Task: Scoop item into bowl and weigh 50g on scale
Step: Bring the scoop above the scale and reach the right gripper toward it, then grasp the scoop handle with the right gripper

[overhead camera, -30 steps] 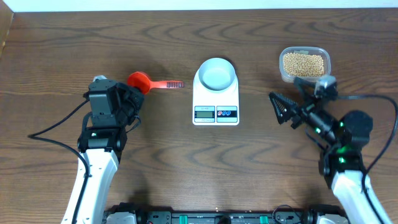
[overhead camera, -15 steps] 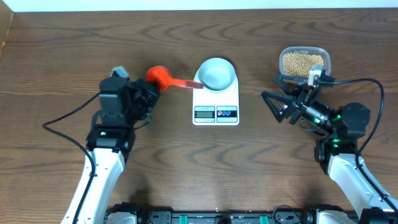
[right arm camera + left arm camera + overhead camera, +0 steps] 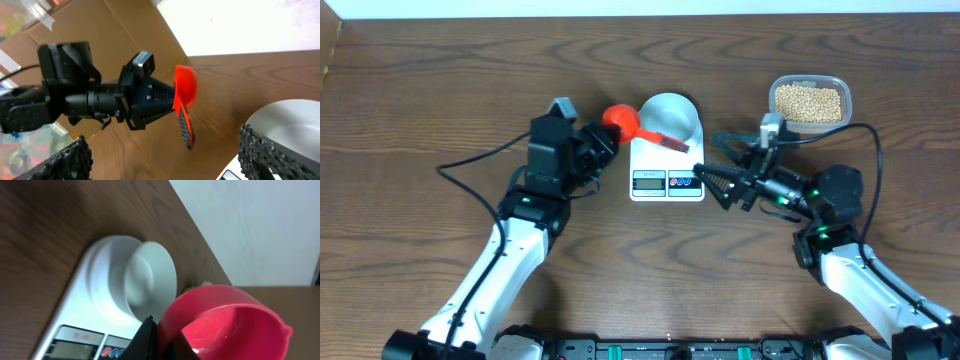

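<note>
My left gripper (image 3: 605, 135) is shut on the red scoop (image 3: 620, 119) and holds it above the scale's left back corner. The scoop's handle (image 3: 665, 143) reaches over the pale bowl (image 3: 672, 112). The bowl stands on the white scale (image 3: 667, 165). In the left wrist view the scoop's cup (image 3: 225, 325) looks empty, with the bowl (image 3: 145, 277) and scale (image 3: 75, 325) behind it. My right gripper (image 3: 708, 157) is open and empty beside the scale's right edge. Its view shows the scoop (image 3: 185, 90) and the bowl's rim (image 3: 290, 117). The tan beans (image 3: 808, 101) lie in a clear tub.
The clear plastic tub (image 3: 774, 110) stands at the back right, behind my right arm. The left arm (image 3: 100, 100) fills the left of the right wrist view. A white wall edge runs along the back of the table.
My left gripper has carried the red scoop rightward from the left of the scale to its back-left corner. My right gripper has moved left, up to the scale's right side.
</note>
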Controlling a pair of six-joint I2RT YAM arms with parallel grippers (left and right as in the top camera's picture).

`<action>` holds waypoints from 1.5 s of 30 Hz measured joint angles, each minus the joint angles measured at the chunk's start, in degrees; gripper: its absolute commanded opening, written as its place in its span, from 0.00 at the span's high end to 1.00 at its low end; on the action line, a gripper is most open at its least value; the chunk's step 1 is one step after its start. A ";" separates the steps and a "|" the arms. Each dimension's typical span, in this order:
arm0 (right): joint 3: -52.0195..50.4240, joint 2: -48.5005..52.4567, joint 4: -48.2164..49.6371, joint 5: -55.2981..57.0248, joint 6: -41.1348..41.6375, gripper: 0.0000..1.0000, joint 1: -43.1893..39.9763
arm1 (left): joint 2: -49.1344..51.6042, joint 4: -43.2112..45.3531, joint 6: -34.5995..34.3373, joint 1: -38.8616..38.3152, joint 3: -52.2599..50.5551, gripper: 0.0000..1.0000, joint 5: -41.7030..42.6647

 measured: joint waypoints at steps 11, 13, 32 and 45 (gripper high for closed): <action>0.00 2.23 0.04 2.10 -1.53 0.43 1.84 | 0.42 1.40 0.72 -6.03 0.00 0.93 0.00; 0.00 2.23 0.00 2.16 -1.62 0.45 1.84 | 0.42 1.84 0.70 -6.86 0.00 0.93 -0.02; 0.00 2.23 -0.09 2.97 -1.64 0.68 3.45 | 0.42 4.35 2.21 -10.05 0.00 0.93 -0.02; 0.00 2.23 -1.81 3.54 -1.64 0.78 3.45 | 0.42 4.22 4.15 -10.10 0.00 0.93 -0.04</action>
